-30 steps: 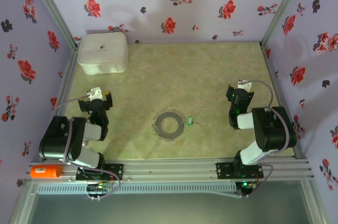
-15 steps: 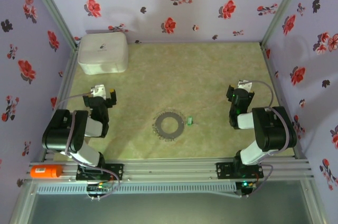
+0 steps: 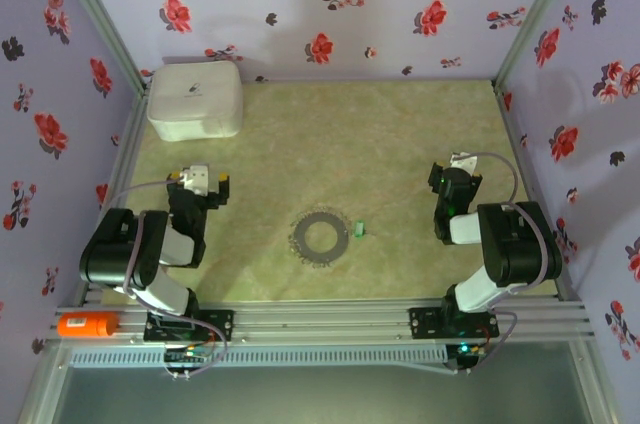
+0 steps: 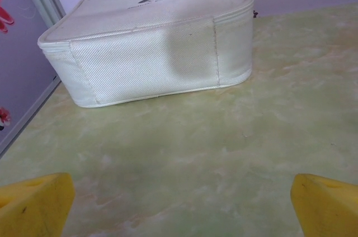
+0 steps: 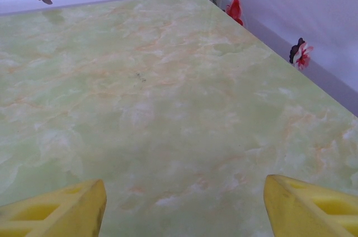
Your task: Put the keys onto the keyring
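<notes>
From above, the keyring [image 3: 320,236] lies flat on the green marbled table [image 3: 380,134], near the front edge and between the two arms. The key [image 3: 359,230] (a tiny bright-green speck) sits just beside the ring's right rim, not touching it. The left gripper [image 3: 202,180] is well to the ring's left, its yellow fingers spread wide and empty. The right gripper [image 3: 451,174] stands well to the right. A white box [image 3: 195,101] rests in the far left corner.

At the left wrist, the yellow fingertips [image 4: 33,206] sit far apart with nothing between them, the white box ahead.

At the right wrist, the fingertips [image 5: 56,209] are likewise spread over bare table.
</notes>
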Tool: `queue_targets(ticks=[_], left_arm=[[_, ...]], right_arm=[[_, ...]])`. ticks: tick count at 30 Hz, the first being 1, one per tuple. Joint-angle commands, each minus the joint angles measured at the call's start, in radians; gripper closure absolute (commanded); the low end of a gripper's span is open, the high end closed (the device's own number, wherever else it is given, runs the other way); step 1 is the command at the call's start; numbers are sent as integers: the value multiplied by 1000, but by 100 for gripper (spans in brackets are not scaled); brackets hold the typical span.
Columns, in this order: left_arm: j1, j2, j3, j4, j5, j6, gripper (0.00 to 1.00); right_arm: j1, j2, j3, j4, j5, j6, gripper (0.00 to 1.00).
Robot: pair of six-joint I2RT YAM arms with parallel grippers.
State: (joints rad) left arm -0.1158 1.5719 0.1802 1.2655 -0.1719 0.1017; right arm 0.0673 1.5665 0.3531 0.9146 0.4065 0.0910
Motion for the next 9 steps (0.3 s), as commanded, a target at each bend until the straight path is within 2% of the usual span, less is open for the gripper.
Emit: queue_targets(ticks=[1, 5, 9], left_arm=[[-2, 10, 22, 6, -9, 16, 0], [8, -5, 52, -65, -17, -2, 0], [10, -1, 33, -21, -16, -1, 0]], right_arm=[[-8, -5, 18, 4, -4, 24, 24], [-8, -5, 17, 4, -5, 24, 24], [-8, -8, 16, 5, -5, 25, 23]])
